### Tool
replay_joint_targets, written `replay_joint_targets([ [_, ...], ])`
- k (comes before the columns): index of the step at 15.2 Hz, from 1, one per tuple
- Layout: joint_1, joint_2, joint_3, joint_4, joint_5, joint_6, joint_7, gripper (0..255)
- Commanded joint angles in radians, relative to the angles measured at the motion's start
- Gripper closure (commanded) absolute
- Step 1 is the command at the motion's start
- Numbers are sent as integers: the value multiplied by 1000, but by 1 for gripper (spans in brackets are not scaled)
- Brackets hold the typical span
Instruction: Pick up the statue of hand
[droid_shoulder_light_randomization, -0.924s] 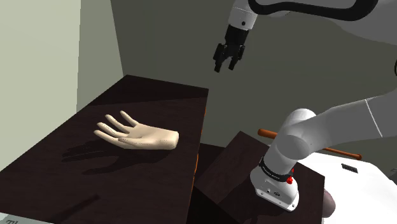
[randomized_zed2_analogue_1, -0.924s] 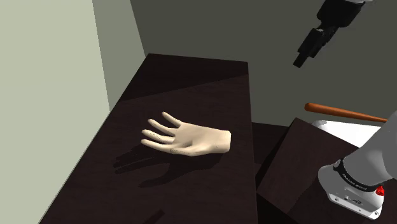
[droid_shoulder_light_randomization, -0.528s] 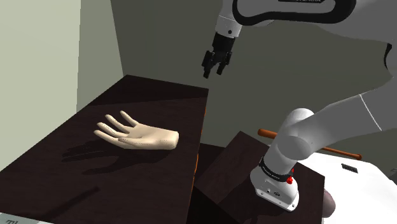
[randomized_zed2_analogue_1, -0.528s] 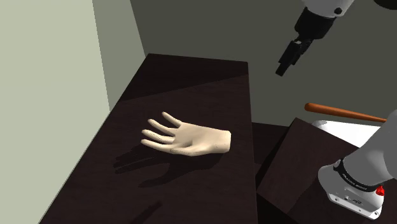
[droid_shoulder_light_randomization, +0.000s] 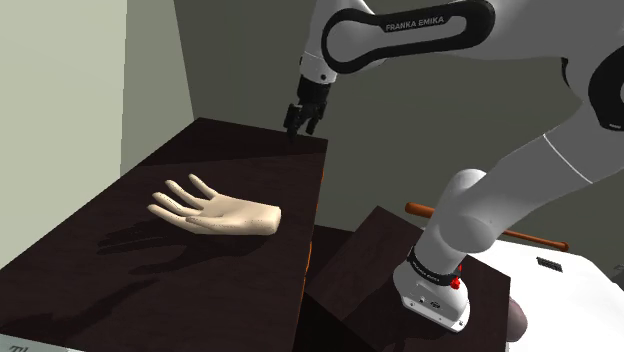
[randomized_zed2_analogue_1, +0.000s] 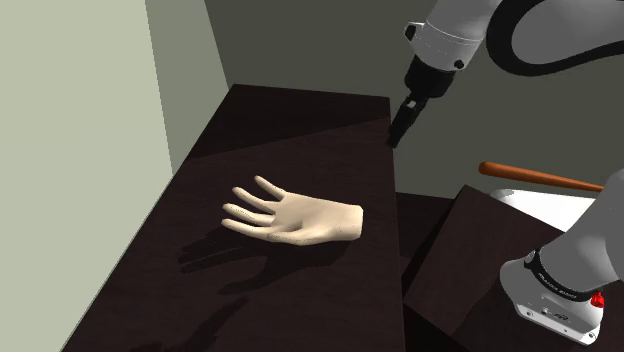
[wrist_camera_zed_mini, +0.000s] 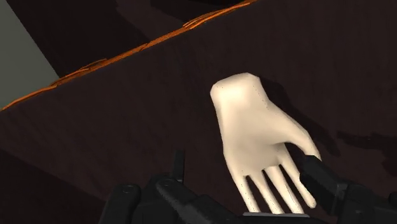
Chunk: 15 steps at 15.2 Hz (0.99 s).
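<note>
A pale cream statue of a hand (droid_shoulder_light_randomization: 215, 210) lies flat on the dark brown table (droid_shoulder_light_randomization: 200, 290), its fingers pointing toward the shoulder view's left. In the second exterior view the statue (randomized_zed2_analogue_1: 300, 218) rests mid-table. My black gripper (droid_shoulder_light_randomization: 297, 126) hangs open in the air above the table's far right corner, well away from the statue. The second exterior view puts the gripper (randomized_zed2_analogue_1: 397, 135) just over the table's right edge. From the wrist, the statue (wrist_camera_zed_mini: 257, 140) lies below on the table, and my gripper (wrist_camera_zed_mini: 245, 162) has its fingers apart, touching nothing.
A dark box, my stand (droid_shoulder_light_randomization: 360, 260), sits right of the table with the arm's base on it. A brown wooden rod (randomized_zed2_analogue_1: 540, 178) and a white surface (droid_shoulder_light_randomization: 560, 290) lie beyond it. A pale green wall (droid_shoulder_light_randomization: 60, 90) borders the table's left side.
The arm has swung left and down, bringing the gripper from high over the stand to the table's far right corner. The statue has not moved.
</note>
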Motion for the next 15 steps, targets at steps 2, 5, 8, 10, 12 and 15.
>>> replay_joint_targets([
  [2,27,89,19,13,11,85,-33,0],
  [5,51,178,40,38,18,158,-63,0],
  [8,75,269,61,71,21,224,-91,0],
  [10,90,331,76,97,20,264,-108,0],
  [12,104,392,91,127,17,302,-123,0],
  [15,126,485,113,177,5,352,-144,0],
])
